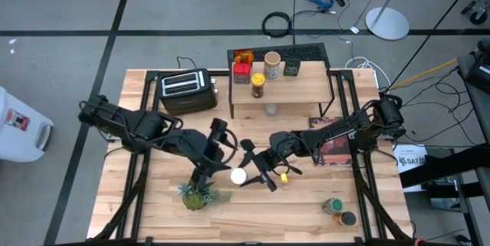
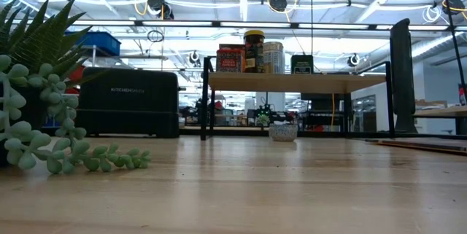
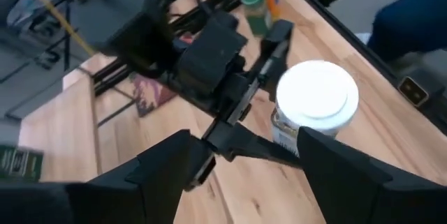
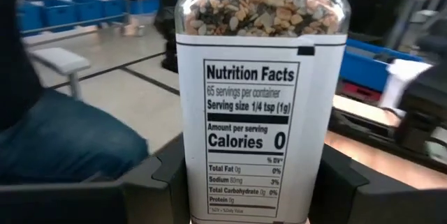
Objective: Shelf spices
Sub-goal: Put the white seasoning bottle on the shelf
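A white-capped shaker (image 3: 316, 102) with a nutrition label (image 4: 251, 140) is up in the air, and my right gripper (image 1: 248, 174) is shut on it over the middle of the table. My left gripper (image 3: 255, 182) is open just to the left of the shaker, with nothing between its fingers. The shelf (image 1: 306, 86) stands at the far edge. On its plank top are a red tin (image 1: 242, 69), a yellow-lidded jar (image 1: 258, 85), a tan-lidded jar (image 1: 272, 65) and a dark square tin (image 1: 292, 68). A green-capped orange bottle (image 1: 334, 205) lies near the table's front right. My right gripper pinches the shaker's labelled body (image 4: 194, 182) between its two fingers (image 4: 157, 178), below the white cap (image 3: 318, 88). The fingers come in nearly level from the table's right. The shaker stands upright in the hold, lifted clear of the table.
A black toaster (image 1: 187, 90) stands at the far left beside the shelf. A green potted plant (image 1: 200, 195) sits near the front, below my left gripper. A small clear jar (image 2: 283, 132) stands on the table at the shelf's front. A flat printed sheet (image 1: 331, 145) lies under my right arm.
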`<state>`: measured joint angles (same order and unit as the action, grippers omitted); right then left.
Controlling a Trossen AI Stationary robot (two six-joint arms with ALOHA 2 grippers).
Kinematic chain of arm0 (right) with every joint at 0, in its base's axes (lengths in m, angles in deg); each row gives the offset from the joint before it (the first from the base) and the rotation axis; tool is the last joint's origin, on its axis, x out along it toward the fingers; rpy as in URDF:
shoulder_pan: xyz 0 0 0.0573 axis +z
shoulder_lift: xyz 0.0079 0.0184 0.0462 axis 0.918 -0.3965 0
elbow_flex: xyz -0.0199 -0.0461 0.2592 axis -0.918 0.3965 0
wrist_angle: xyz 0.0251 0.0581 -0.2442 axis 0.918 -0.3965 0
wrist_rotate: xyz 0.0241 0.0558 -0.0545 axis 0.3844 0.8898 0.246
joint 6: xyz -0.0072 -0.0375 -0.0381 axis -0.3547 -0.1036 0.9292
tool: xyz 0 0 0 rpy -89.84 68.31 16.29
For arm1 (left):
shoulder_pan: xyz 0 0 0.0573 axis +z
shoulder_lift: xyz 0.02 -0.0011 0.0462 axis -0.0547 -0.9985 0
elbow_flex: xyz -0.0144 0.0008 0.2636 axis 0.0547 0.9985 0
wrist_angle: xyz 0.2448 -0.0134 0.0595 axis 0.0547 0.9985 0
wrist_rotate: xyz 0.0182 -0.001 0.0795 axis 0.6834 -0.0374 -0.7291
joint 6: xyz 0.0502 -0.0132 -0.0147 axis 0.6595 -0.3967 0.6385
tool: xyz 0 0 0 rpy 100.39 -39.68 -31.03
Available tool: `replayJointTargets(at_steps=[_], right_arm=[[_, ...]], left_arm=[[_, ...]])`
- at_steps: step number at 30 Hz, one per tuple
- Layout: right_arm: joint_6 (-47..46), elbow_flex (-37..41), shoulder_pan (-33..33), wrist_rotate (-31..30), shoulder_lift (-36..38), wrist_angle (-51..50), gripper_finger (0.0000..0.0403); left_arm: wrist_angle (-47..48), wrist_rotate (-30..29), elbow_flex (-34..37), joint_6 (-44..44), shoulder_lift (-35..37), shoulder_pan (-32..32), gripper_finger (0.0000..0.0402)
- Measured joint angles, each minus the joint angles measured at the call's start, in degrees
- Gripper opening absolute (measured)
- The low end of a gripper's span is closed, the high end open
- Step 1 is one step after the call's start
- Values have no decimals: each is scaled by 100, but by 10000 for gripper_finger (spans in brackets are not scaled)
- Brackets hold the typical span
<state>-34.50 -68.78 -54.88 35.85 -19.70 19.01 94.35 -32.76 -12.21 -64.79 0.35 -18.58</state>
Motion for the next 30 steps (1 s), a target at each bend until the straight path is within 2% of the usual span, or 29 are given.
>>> replayJointTargets(at_steps=[18, 30], right_arm=[[33, 0, -16, -1601, 0, 197, 185], [103, 0, -43, -1802, 0, 293, 185]], left_arm=[[-369, -510, -2, -1971, 99, -17, 272], [188, -685, -2, -2465, 61, -17, 272]])
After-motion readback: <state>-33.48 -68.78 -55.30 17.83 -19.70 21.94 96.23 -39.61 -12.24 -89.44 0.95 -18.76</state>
